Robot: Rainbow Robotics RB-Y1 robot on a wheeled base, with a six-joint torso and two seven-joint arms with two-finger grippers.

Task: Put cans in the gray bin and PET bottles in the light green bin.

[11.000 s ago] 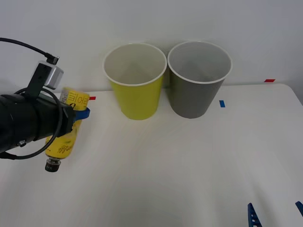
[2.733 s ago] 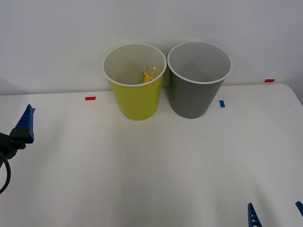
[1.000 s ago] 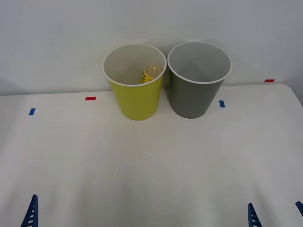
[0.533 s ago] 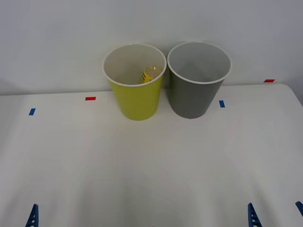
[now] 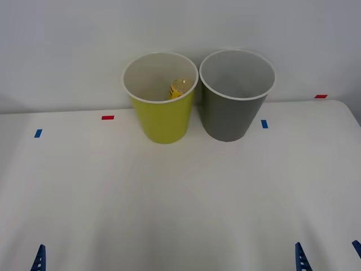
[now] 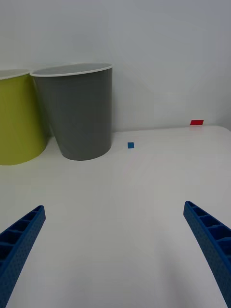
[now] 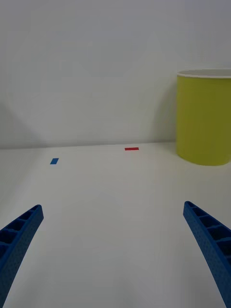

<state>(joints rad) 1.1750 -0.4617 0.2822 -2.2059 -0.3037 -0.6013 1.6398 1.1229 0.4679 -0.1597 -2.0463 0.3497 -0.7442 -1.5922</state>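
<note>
Left gripper (image 7: 115,250): held well above the table at its near left edge; its blue ribbed fingers (image 7: 21,236) are spread wide apart and nothing is held between them.
Right gripper (image 6: 115,250): held well above the table at the near right edge, fingers likewise spread wide with nothing between them.
PET bottle (image 5: 178,89): found inside the light green bin (image 5: 163,121), leaning against the inner wall on the side nearest the gray bin; just its yellow-labelled upper part is seen over the rim.
Gray bin (image 5: 228,116): standing just beside the green one; nothing is seen in the visible part of its pale inside.
Handling, as judged: the bottle is taken to be light and thin-walled, likely to dent under a hard squeeze, and its glossy label is probably slippery.
Hold, as judged: were it to be lifted again, the labelled middle of the body would best be gripped across its width, with gentle pressure.
Task state, as judged: no can or other bottle is seen on the table, so sorting appears done.
</note>
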